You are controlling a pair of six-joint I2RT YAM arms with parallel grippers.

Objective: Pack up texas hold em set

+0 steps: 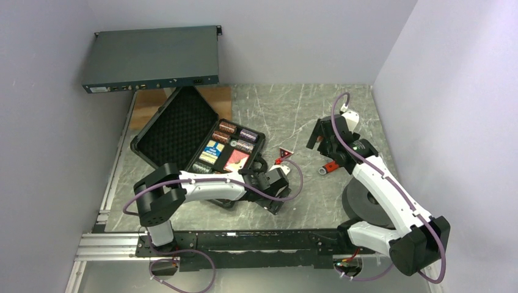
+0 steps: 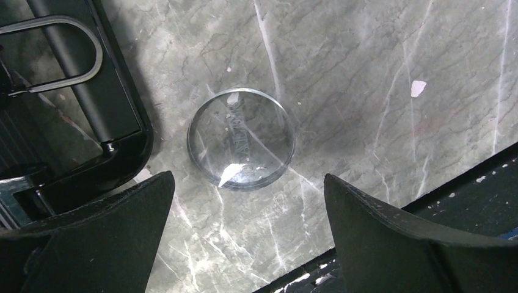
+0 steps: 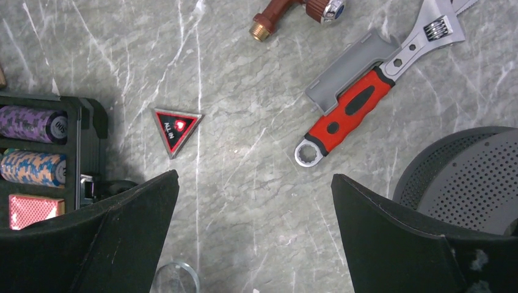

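Currently, black rectangular plastic case [image 1: 181,129] lies open on grey marble table [image 1: 293,116], striped chip rolls [image 1: 237,132] inside.
Clear round plastic disc [image 2: 240,139] lies just beside case handle [image 2: 56,51]; left gripper [image 2: 247,183] above it, fingers wide apart, empty; right gripper [image 3: 253,183] well right of case, likewise.
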